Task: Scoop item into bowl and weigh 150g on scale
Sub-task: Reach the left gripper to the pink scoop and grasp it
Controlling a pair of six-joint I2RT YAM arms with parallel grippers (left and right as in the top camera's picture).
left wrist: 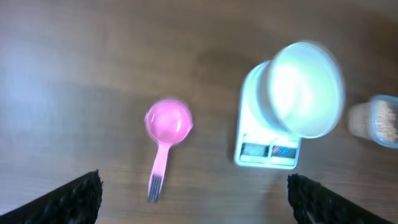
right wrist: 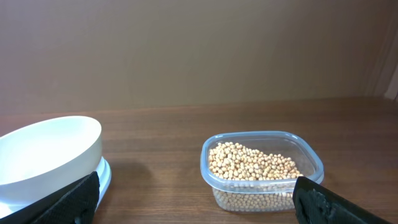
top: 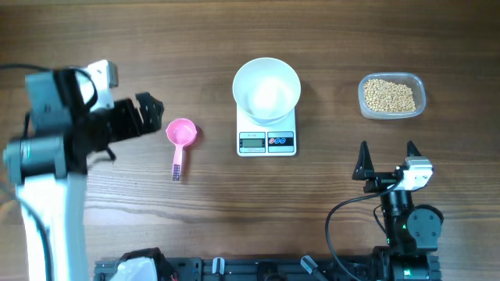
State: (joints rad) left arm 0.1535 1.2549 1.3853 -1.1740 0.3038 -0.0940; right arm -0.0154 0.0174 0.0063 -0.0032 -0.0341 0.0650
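Wooden table [top: 234, 218] all the way across, nothing else going on around it; starting on the left, we've got the left claw [top: 155, 115] hovering just beside the pink scoop [top: 181, 134], jaws spread wide and holding nothing; its wrist view is blurry, but you can see both fingers way out at the bottom corners with the scoop lying flat on the wood between them, cup end away, handle toward the camera; so nobody's grabbed the scoop yet. In the middle the scale [top: 266, 140] sits with the white bowl [top: 266, 88] on top of its platform, and as far as we can tell the bowl is empty; the display is too small for us to read. Over on the right, the beans [top: 389, 95] are all in their clear plastic tub [top: 391, 96], well apart from the scale; the right claw [top: 387, 148] is parked nearer the front edge, also wide open with nothing in it, looking toward the tub. So we'd say it's basically square one: bowl is placed, but picking up the scoop, scooping, pouring and hitting the target weight are all left to do.
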